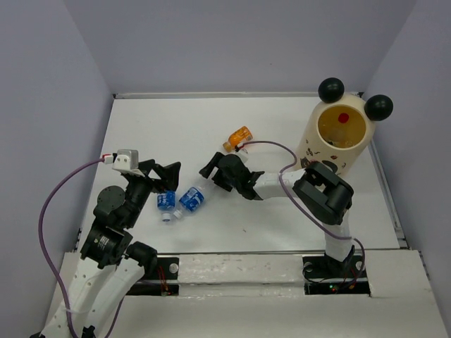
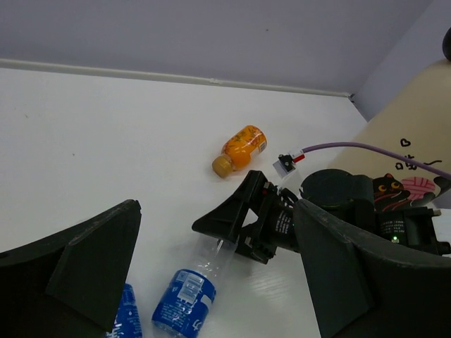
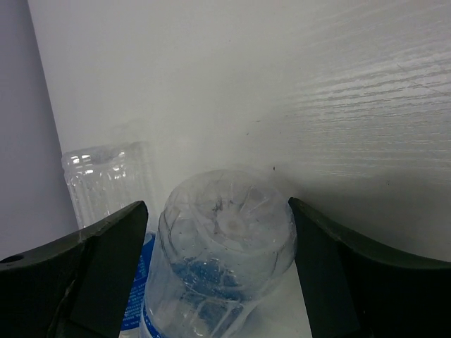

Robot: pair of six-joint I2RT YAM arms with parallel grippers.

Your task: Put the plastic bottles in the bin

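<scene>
Top external: left gripper (image 1: 169, 179), right gripper (image 1: 210, 180) gape, right straddling bottle (image 1: 192, 199) mid-table (image 1: 282, 127).

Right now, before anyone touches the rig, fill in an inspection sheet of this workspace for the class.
Surface: white table, a few small dark specks.
Job's things: blue-labelled bottle and second blue-labelled bottle lying side by side; orange bottle lying farther back; bin upright at the right, red cap showing inside.
Clutter: nothing seen.
Tools: left tool open, near the two bottles; right tool open, fingers either side of the blue-labelled bottle's base.
Cables: purple cable looped along the left arm; another purple cable on the right arm.
Surroundings: plain lilac walls.
</scene>
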